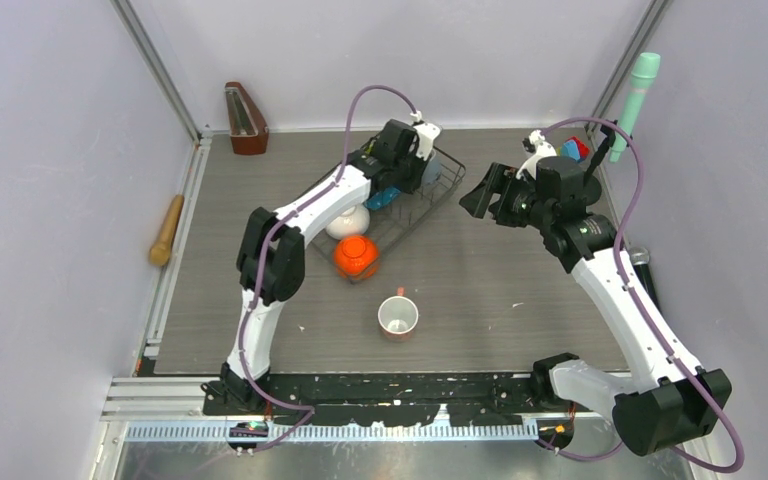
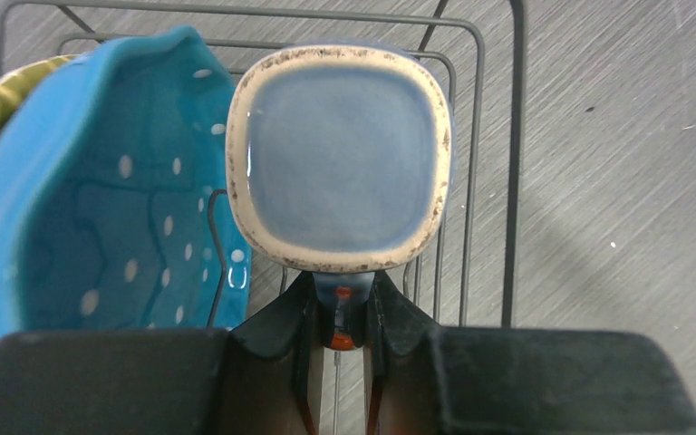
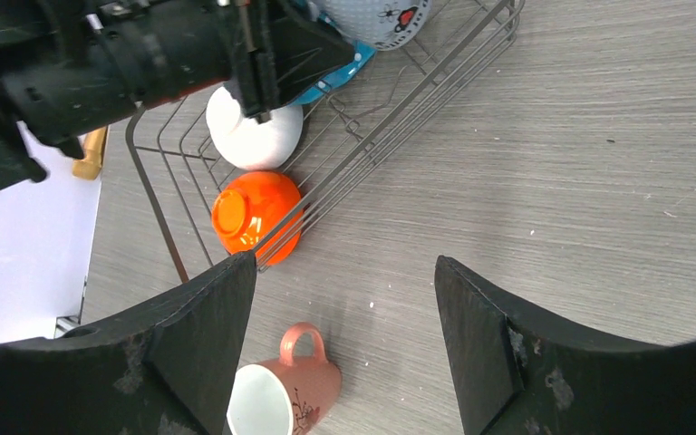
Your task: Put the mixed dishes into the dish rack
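Left wrist view: left tool (image 2: 337, 304) pinches the grey mug (image 2: 340, 154) by its handle over the dish rack (image 2: 515, 181); next it likely needs lowering, then releasing. Right tool (image 3: 344, 276) gapes, empty.

Plate (image 2: 100, 227) in rack (image 2: 515, 181), mug (image 1: 398, 317) before rack

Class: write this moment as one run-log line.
left gripper: shut on grey mug at rack | right gripper: open | pink mug: on table
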Robot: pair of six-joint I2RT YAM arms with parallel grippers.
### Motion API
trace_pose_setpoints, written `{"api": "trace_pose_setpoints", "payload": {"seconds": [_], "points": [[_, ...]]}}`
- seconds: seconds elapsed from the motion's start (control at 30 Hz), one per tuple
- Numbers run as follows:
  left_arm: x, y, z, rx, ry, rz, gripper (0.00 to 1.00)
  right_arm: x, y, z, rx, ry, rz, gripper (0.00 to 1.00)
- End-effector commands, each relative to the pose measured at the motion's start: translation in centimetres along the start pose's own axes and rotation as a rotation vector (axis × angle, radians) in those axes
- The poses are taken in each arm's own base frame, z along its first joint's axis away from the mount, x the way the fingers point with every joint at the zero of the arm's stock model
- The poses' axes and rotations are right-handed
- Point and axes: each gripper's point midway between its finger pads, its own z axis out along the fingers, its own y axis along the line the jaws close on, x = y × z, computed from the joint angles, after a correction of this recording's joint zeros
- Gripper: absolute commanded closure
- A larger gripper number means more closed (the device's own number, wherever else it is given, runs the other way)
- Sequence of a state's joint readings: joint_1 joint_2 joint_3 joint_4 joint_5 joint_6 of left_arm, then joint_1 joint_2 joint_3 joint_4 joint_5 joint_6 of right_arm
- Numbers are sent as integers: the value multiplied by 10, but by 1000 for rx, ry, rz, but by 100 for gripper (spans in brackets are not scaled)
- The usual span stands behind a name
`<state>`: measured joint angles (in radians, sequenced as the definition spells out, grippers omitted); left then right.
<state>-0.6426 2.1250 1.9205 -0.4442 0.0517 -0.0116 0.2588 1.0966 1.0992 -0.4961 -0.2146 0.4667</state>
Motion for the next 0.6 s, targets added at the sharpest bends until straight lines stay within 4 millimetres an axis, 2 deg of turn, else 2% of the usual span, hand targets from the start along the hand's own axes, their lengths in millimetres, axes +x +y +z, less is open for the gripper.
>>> {"api": "trace_pose_setpoints", "payload": {"seconds": [0.0,0.23,0.47,0.57], "points": [[-38,1,4,-14,-97,44,100,-11,5,-8,-19,-54,0,22],[-41,-8,21,7,-109,77,100,-8,1,-8,-10,-46,6,22],[-44,-15,24,18,-112,144,100,-8,-3,-8,-6,-43,12,22],[-36,-17,29,27,-62,114,100,-8,-3,-7,-7,-42,13,22]]}}
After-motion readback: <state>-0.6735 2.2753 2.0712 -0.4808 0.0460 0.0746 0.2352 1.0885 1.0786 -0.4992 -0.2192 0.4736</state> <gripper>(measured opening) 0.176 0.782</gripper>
